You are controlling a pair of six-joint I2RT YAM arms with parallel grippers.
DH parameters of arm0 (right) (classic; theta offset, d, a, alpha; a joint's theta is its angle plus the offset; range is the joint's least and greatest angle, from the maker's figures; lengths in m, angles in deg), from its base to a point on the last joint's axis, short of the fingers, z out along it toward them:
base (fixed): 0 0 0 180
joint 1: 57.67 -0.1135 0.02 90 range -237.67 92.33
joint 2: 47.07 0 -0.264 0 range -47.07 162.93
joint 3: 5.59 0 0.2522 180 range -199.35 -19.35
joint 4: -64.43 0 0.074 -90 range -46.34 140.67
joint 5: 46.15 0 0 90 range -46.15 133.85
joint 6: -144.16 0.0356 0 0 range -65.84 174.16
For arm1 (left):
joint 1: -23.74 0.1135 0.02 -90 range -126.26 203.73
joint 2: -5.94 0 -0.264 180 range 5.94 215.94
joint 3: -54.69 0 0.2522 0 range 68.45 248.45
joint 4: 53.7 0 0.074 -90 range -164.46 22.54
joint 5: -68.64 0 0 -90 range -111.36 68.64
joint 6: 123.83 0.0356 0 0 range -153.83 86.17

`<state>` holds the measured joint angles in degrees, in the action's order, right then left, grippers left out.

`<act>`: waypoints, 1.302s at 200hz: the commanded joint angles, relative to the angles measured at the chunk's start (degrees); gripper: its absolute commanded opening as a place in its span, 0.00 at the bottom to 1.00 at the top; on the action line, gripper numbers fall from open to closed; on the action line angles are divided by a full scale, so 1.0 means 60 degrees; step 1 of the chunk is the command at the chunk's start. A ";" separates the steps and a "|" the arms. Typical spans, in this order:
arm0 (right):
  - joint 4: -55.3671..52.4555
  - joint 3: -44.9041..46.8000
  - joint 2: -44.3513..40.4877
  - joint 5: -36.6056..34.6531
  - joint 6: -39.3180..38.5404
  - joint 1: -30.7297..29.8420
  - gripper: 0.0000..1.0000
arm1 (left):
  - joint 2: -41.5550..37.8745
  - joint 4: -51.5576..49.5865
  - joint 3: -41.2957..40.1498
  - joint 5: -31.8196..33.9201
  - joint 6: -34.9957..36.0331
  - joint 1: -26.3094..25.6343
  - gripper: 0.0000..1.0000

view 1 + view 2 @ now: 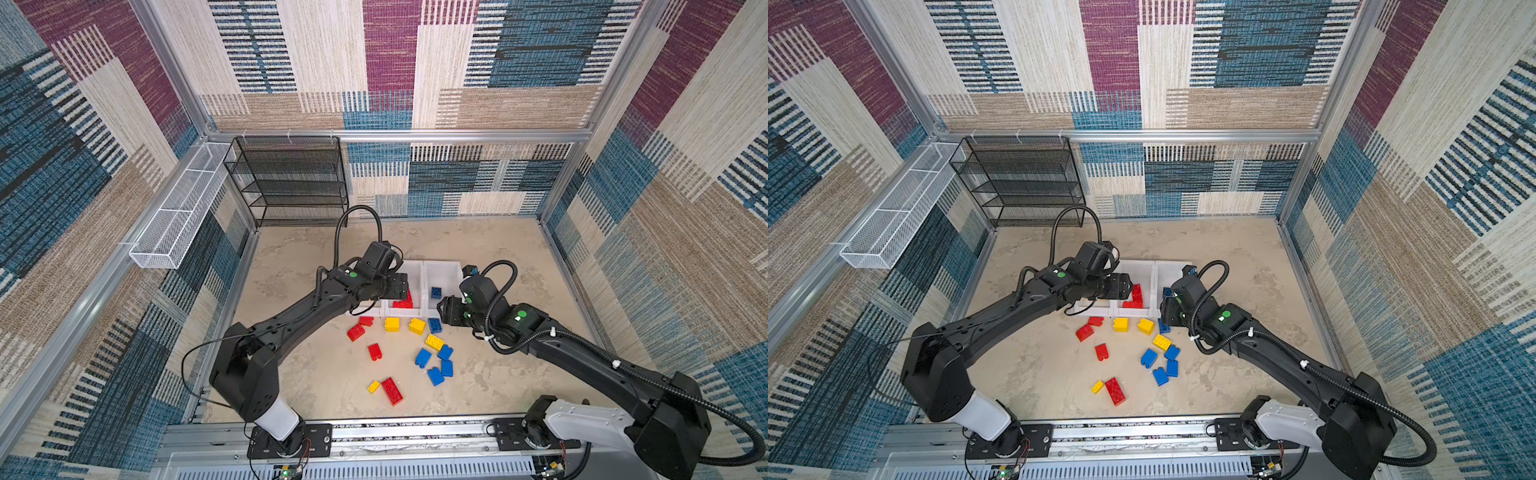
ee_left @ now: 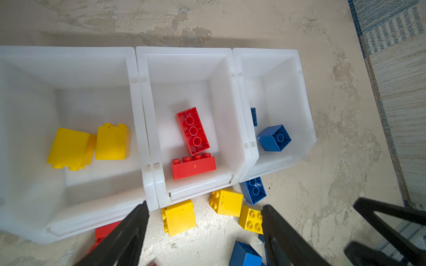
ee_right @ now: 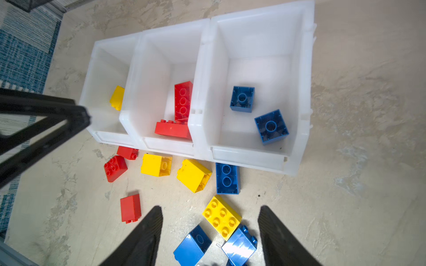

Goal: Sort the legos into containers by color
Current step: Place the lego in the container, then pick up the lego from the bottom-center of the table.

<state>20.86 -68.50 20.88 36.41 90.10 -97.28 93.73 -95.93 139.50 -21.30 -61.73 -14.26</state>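
Observation:
Three joined white containers point(image 2: 184, 51) point(image 3: 262, 10) point(image 1: 441, 264) hold sorted legos. Two yellow bricks point(image 2: 112, 142) lie in one end bin, two red bricks point(image 2: 192, 130) in the middle one, and two blue bricks point(image 3: 271, 127) in the other end bin. Loose red point(image 1: 356, 332), yellow point(image 1: 392, 324) and blue point(image 1: 423, 357) legos are scattered on the floor in front. My left gripper point(image 2: 204, 206) point(image 1: 400, 286) hangs open and empty over the middle bin's front lip. My right gripper point(image 3: 210, 208) point(image 1: 446, 312) is open and empty above a flat yellow brick point(image 3: 221, 217) and blue bricks.
A black wire-mesh rack point(image 1: 291, 178) stands against the back wall at the left. A long white mesh basket point(image 1: 178, 216) hangs on the left wall. Both arm bases sit on the aluminium rail point(image 1: 407, 432) along the front edge.

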 commanded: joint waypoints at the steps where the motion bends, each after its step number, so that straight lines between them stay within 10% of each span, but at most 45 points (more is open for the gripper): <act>1: 0.0156 0.0008 0.0324 0.0167 0.0023 0.0011 0.68 | -0.1095 0.0149 -0.0949 0.0557 0.0358 0.0005 0.80; 95: 0.0164 -0.0457 0.1815 0.0790 -0.0092 -0.0370 0.67 | -0.4977 0.0538 -0.5225 0.0958 -0.1151 0.0005 0.81; 260: -0.0643 -0.0185 0.2418 0.0830 0.2426 -0.2760 0.67 | -0.6220 0.0494 -0.6334 0.1076 -0.1623 0.0005 0.81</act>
<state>16.75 -69.18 34.10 41.28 100.53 -112.60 56.62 -93.76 101.64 -14.24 -70.28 -14.26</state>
